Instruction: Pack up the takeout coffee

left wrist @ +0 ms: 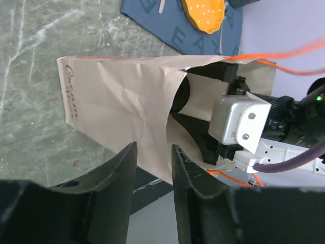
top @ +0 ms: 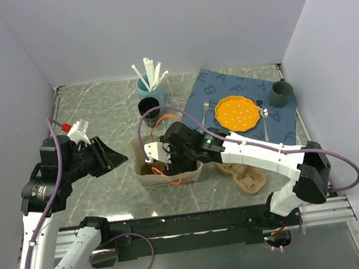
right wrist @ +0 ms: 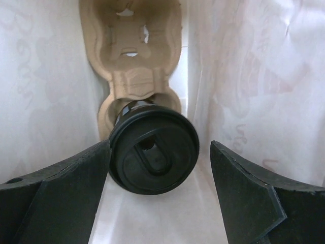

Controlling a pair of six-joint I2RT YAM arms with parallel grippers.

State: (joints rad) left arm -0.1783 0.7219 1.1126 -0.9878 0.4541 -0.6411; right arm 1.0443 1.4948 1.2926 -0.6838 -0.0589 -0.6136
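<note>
Clearly the takeout coffee (right wrist: 154,155) stands in the near well of the cup carrier (right wrist: 133,61) deep inside the paper bag (left wrist: 122,107), with the right gripper (right wrist: 160,170) down in the bag, its fingers (right wrist: 61,193) spread wide on either side of the lid and gripping nothing. As I judge it, a finger lifting out off-line could clip the lid or drag the thin bag wall, tipping the cup. The left gripper (left wrist: 154,168) sits just beside the bag, fingers slightly parted and empty, so nothing steadies the bag on the table (top: 100,117).
</note>
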